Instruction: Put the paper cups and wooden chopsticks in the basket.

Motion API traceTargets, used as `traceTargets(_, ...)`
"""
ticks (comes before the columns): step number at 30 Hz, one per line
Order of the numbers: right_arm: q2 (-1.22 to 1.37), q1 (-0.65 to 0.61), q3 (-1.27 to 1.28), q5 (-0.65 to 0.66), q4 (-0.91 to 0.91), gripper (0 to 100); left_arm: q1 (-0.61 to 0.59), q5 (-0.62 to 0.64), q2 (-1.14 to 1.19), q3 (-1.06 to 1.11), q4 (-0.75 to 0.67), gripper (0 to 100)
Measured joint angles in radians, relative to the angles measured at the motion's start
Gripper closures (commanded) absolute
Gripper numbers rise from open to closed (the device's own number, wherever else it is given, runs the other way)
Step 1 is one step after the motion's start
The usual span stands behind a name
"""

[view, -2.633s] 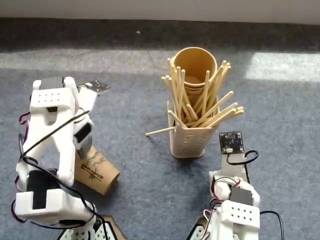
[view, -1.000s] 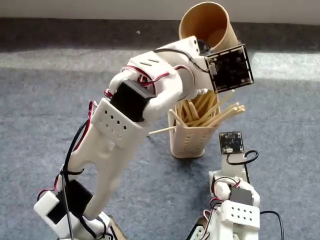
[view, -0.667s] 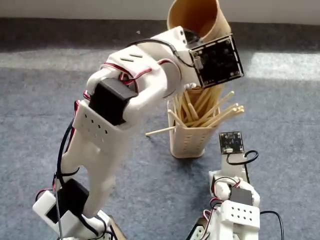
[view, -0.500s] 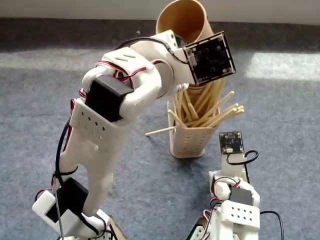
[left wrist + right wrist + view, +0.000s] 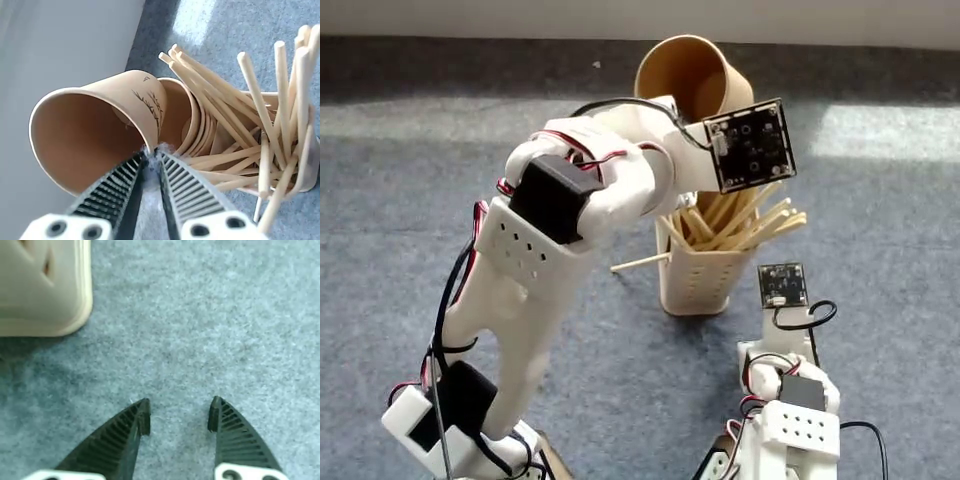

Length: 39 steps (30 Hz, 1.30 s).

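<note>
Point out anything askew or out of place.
One chopstick juts sideways out of the basket, unlike the rest standing in it. The cup pinched by the left gripper leans over the nested cups, not seated.

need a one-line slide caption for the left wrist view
Left gripper shut on the rim of a tilted paper cup, by the stacked cups and wooden chopsticks in the basket.

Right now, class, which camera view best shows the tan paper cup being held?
The left wrist view: the tan paper cup lies tilted, mouth and side plain, its rim pinched in the left claw. In the high view the cup shows its open mouth by the beige plastic basket. The right wrist view faces grey carpet.
</note>
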Motion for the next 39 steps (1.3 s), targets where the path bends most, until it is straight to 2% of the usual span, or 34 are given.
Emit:
traceTargets(8,0.000,0.000,0.000,0.000,0.000,79.6,0.000,-0.003,0.000,0.003,-0.066,100)
traceTargets(12,0.000,0.000,0.000,0.000,0.000,79.6,0.000,-0.043,0.002,-0.018,-0.064,100)
traceTargets(23,0.000,0.000,0.000,0.000,0.000,79.6,-0.002,-0.051,0.003,-0.209,0.160,100)
traceTargets(28,0.000,0.000,0.000,0.000,0.000,79.6,-0.002,-0.087,0.009,-0.210,0.178,99)
traceTargets(33,0.000,0.000,0.000,0.000,0.000,79.6,-0.002,-0.094,0.064,-0.210,0.178,89)
traceTargets(39,0.000,0.000,0.000,0.000,0.000,79.6,-0.002,-0.083,0.066,-0.259,0.178,91)
